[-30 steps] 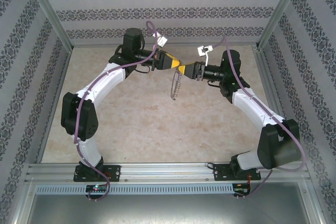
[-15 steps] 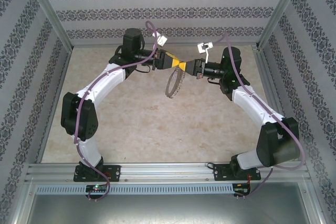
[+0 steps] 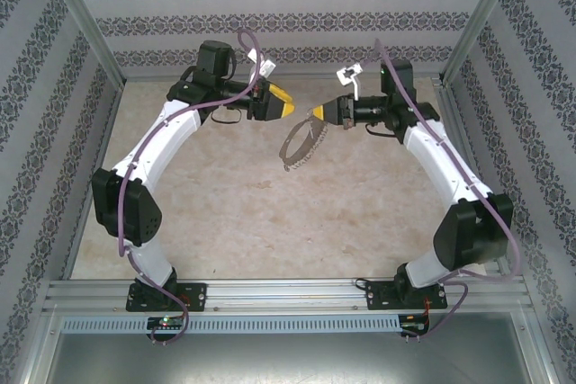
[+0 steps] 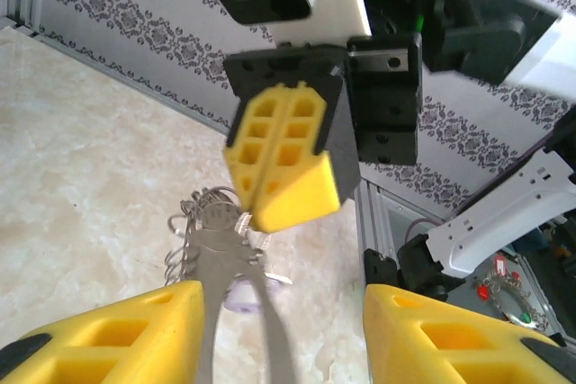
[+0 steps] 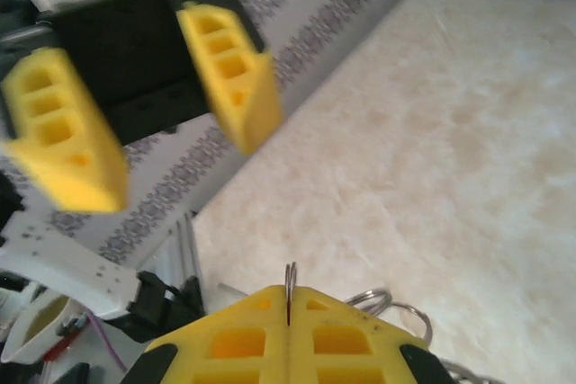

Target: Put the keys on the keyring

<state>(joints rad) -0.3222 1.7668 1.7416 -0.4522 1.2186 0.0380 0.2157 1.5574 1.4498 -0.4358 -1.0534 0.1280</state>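
Keyring [image 3: 301,145] hangs from my right claw [image 3: 317,115], clamped shut on its rim, hoop slanting down toward the near left above the desk [image 3: 225,213]; my left claw [image 3: 288,105], just left of it, gapes empty.

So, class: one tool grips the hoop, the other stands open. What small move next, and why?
Probably send the open, empty left tool to fetch a key. The right tool is shut on the keyring, so only the left is free.
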